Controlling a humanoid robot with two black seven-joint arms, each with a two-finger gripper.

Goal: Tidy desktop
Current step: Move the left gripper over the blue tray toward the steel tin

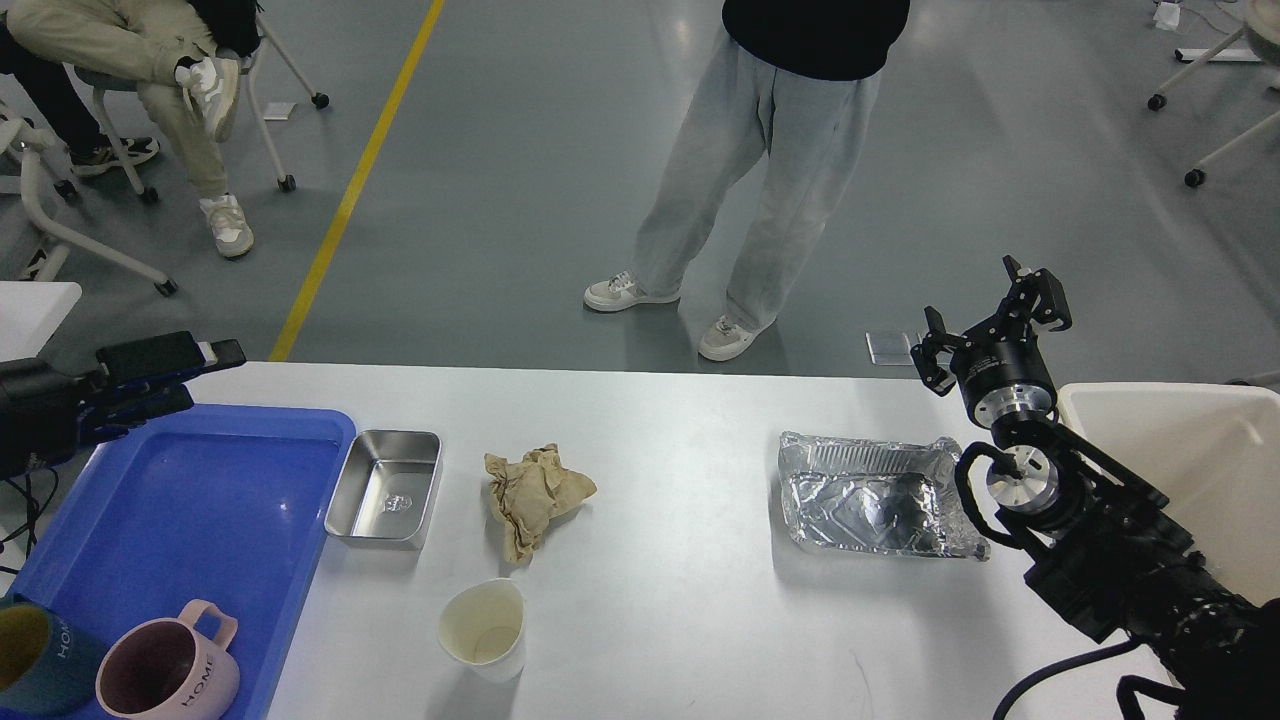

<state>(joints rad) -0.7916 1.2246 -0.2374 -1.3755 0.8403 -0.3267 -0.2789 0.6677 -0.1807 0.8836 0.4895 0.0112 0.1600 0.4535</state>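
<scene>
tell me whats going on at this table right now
A two-armed robot is tidying the white desktop, holding nothing yet. Its open right gripper hovers beyond the crumpled foil tray. Its left gripper reaches over the blue plastic tray. A steel pan, brown paper wad and paper cup lie untouched.

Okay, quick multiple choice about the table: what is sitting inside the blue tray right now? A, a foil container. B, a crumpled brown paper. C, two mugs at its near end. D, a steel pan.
C: the pink mug and a dark green mug stand at the near end of the blue tray, while the brown paper, foil container and steel pan all lie on the desktop.
</scene>
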